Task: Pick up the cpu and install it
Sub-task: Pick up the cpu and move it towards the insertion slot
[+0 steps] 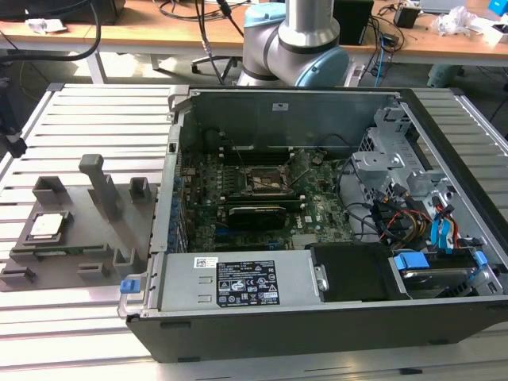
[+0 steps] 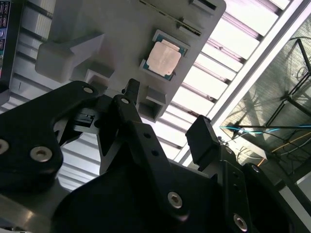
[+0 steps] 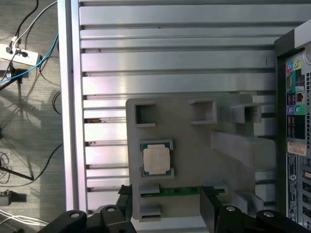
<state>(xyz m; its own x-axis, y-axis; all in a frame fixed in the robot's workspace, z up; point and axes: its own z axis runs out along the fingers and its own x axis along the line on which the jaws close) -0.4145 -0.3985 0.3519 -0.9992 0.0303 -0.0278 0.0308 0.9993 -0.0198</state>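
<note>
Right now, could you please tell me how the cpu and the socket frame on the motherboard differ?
Place: the cpu lies on a grey fixture plate outside the computer case; the socket frame sits inside it. Look: the cpu's top is plain silver; the socket frame is dark with metal edges. Size: the socket frame looks larger than the cpu. Both are square and lie flat.

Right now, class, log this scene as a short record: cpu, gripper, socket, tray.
cpu: lying flat in the grey holder tray, metal top up
gripper: open, empty, above the tray, apart from the cpu
socket: on the board inside the open computer case
tray place: on the slotted table, at the exterior view's left of the case
</note>
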